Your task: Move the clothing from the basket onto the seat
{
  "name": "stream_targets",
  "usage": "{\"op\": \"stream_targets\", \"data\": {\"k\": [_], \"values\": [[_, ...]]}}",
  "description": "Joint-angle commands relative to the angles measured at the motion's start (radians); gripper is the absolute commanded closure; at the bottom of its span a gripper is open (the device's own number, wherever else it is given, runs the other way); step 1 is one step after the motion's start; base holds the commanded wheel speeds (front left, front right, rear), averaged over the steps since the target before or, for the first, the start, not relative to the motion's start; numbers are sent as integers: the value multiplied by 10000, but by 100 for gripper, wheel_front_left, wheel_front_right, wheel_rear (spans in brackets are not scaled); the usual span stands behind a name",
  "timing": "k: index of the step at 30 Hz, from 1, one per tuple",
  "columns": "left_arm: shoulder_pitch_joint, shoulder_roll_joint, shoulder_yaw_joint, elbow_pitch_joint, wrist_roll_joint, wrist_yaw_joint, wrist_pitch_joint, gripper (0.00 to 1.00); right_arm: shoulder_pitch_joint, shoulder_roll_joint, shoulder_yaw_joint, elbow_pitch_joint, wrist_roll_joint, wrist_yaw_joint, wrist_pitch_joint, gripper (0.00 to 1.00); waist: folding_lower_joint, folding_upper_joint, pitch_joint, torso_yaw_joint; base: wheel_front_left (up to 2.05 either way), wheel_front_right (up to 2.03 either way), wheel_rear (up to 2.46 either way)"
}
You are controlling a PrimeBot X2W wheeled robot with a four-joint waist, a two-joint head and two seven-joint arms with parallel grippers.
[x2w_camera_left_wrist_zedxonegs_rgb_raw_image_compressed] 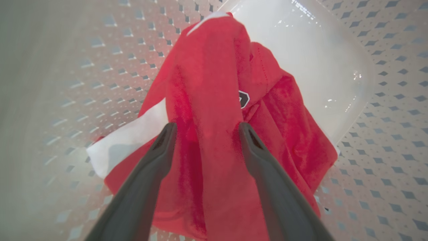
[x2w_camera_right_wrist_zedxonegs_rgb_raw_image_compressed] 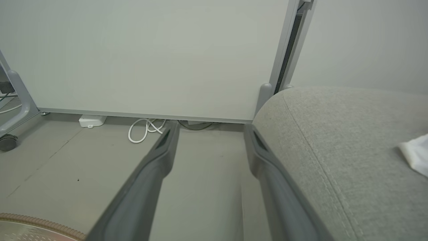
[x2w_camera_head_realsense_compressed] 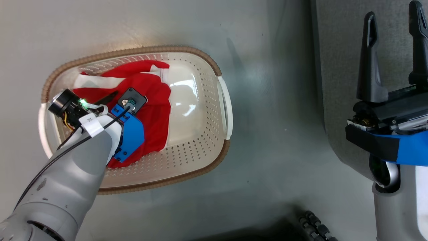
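Your left gripper (x2w_camera_left_wrist_zedxonegs_rgb_raw_image_compressed: 207, 125) is wide open with a finger either side of a raised fold of the clothing (x2w_camera_left_wrist_zedxonegs_rgb_raw_image_compressed: 214, 77) in the basket (x2w_camera_head_realsense_compressed: 200, 147), so sink lower, pinch that ridge deep, then lift clear before swinging to the seat (x2w_camera_head_realsense_compressed: 334, 67).

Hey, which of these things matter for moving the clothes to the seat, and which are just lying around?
Job: clothing, basket, seat, left end effector.
Lying about: white cable, white box by the wall, caster wheel.
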Motion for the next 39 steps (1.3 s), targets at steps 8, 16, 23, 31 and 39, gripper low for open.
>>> {"op": "stream_targets", "data": {"k": [8, 16, 23, 31, 39], "values": [[-649, 133, -199, 144, 99, 275, 713, 0, -138, 74, 60, -468, -107, 5, -36, 0, -2, 0, 943, -229, 0, 0, 0], [-879, 117, -244, 184, -8, 539, 1210, 100, -126, 96, 10, -602, -187, 5, -36, 0, -2, 0, 1119, -265, 0, 0, 0], [-1051, -301, -213, 187, -199, 574, 1216, 100, -163, 112, -26, -502, -222, 5, -36, 0, -2, 0, 949, -177, 0, 0, 0], [-675, -768, 53, 199, -657, 378, 200, 100, -116, 95, -117, -287, -204, 5, -36, 0, -2, 0, 239, 209, 0, 0, 0], [-164, -1116, 380, 180, -1192, 242, -1257, 100, -7, -74, -204, 33, -270, 5, -36, 0, -2, 0, -932, 733, 0, 0, 0]]}}
